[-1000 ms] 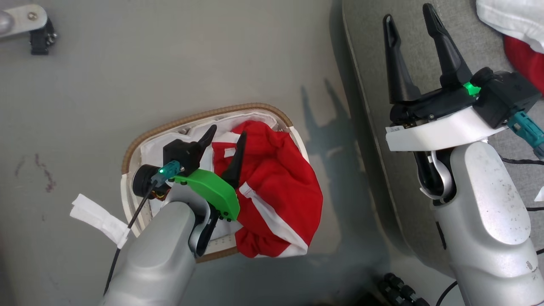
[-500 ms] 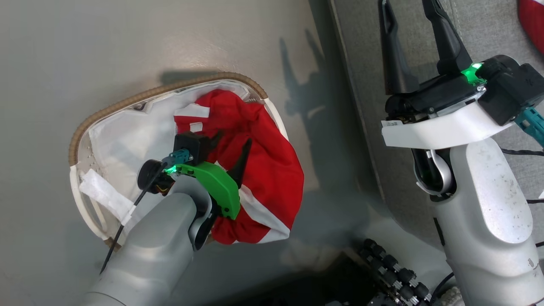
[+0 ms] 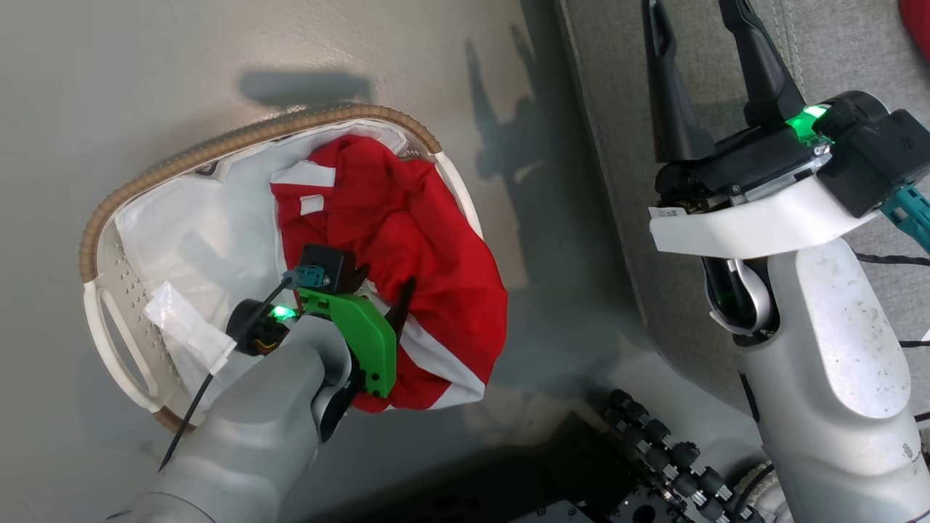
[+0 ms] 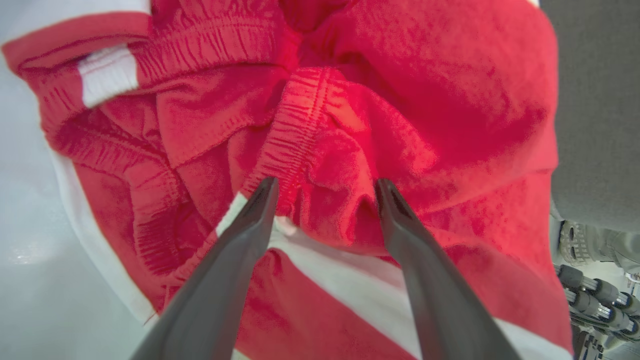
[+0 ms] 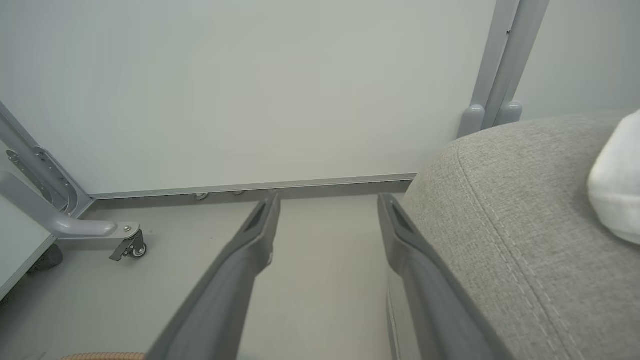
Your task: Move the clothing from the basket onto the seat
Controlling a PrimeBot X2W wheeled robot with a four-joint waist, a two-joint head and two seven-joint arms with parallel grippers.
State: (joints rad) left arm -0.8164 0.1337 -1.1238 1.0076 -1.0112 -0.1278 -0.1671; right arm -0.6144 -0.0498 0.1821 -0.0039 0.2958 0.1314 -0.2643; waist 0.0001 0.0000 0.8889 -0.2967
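Observation:
The basket (image 3: 240, 142), white with a brown woven rim, stands on the floor at the left of the head view. A red garment with white stripes (image 3: 407, 218) fills its right half and spills over the right rim. My left gripper (image 3: 383, 283) is just above that garment. In the left wrist view, my left gripper (image 4: 325, 187) is open, its fingers (image 4: 260, 205) above a bunched red fold (image 4: 325, 150) near an elastic waistband. My right gripper (image 3: 690, 14) hangs open and empty above the left edge of the grey seat (image 3: 603, 73). A red patch (image 3: 917, 18) lies on the seat's far right corner.
The white liner (image 3: 196, 225) shows bare in the basket's left half. My dark wheeled base (image 3: 654, 450) sits just below the basket and seat. In the right wrist view, a white fabric lump (image 5: 617, 190) rests on the seat (image 5: 525, 225), with a castor frame (image 5: 125, 240) by the wall.
The head camera has shifted, sliding the basket left and up in the picture. My left gripper has come down toward the red garment. The right gripper keeps its pose.

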